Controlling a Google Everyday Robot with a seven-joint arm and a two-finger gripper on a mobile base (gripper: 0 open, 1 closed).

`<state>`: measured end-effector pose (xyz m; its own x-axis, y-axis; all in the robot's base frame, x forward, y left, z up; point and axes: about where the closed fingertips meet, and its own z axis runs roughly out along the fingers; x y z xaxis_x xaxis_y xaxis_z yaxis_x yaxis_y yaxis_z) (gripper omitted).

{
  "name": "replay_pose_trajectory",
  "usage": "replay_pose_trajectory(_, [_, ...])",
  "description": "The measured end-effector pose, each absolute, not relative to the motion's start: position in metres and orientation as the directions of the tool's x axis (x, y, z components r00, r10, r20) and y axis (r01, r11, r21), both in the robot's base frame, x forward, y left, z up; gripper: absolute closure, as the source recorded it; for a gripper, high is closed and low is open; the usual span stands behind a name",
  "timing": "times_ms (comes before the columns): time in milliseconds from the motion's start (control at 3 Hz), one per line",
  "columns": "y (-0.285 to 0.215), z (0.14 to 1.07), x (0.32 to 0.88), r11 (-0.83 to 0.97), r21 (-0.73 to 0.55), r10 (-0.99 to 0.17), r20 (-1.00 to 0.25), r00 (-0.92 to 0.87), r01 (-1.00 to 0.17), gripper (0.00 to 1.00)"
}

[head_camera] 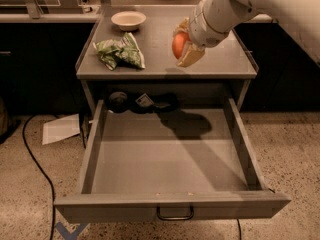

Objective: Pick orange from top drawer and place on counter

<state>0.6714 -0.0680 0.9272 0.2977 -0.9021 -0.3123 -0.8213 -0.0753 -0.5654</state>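
My gripper point(183, 46) is shut on the orange point(179, 44) and holds it just above the counter point(220, 59), near its front edge and a little right of centre. The pale fingers point(190, 56) clasp the fruit from behind and below. The white arm comes in from the upper right. The top drawer point(170, 159) stands pulled fully out below the counter, with its dark loop handle point(175, 214) on the front panel. Its floor is bare apart from small dark items at the back.
A green-and-white snack bag point(120, 53) lies on the counter's left half. A beige bowl point(128, 20) stands at the back left. Dark objects and a small packet point(142, 101) sit at the drawer's back. A black cable point(37, 169) and paper point(60, 129) lie on the floor.
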Motion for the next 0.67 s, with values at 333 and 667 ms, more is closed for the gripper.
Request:
replay_pose_trajectory(333, [-0.069,0.915,0.692,-0.110,-0.542,-0.896,-0.309,0.319,-0.833,1.00])
replay_pose_trajectory(667, [-0.075,0.889,0.736,-0.144,-0.513,-0.890,-0.307,0.337,-0.846,1.00])
